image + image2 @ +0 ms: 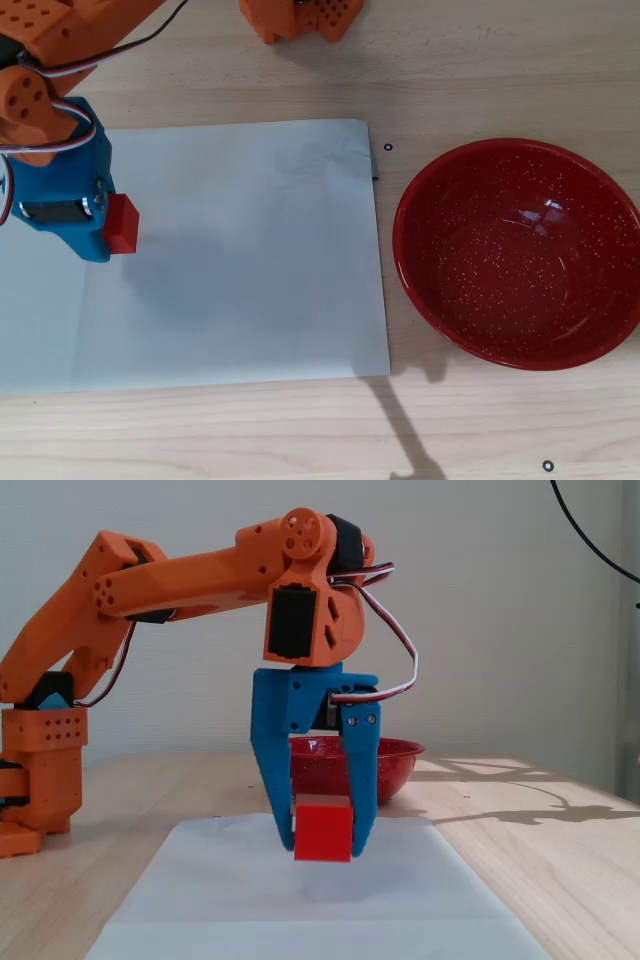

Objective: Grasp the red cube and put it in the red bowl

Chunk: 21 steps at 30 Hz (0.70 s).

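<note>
Cube held in mid-air by the arm I am driving, bowl waiting off to the side.

I see the blue gripper [322, 852] closed tight around the red cube [322, 830], one finger pressed to each side face, and in the fixed view the cube hangs clear of the white paper sheet [300, 910] on the wooden table [560, 880]. In the overhead view the cube [122, 223] sits near the sheet's left end, beside the blue gripper body, while the red bowl [518, 253] stands well apart on the right, off the paper.
</note>
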### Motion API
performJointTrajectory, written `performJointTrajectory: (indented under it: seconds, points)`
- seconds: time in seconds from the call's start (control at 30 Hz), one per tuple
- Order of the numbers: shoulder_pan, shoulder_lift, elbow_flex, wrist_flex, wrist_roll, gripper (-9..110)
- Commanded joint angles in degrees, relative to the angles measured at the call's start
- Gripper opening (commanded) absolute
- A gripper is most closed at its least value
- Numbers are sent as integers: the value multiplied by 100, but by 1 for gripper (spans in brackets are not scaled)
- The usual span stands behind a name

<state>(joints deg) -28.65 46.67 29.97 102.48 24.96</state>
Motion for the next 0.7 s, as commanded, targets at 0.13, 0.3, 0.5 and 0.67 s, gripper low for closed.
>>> performJointTrajectory:
  seconds: [0.13,0.3,0.5,0.67]
  points:
    - [782,2479,-396,598,-510,0]
    - [1345,3094,-123,756,-870,0]
    - [2162,3595,97,853,-1397,0]
    - [2953,3902,281,853,-1828,0]
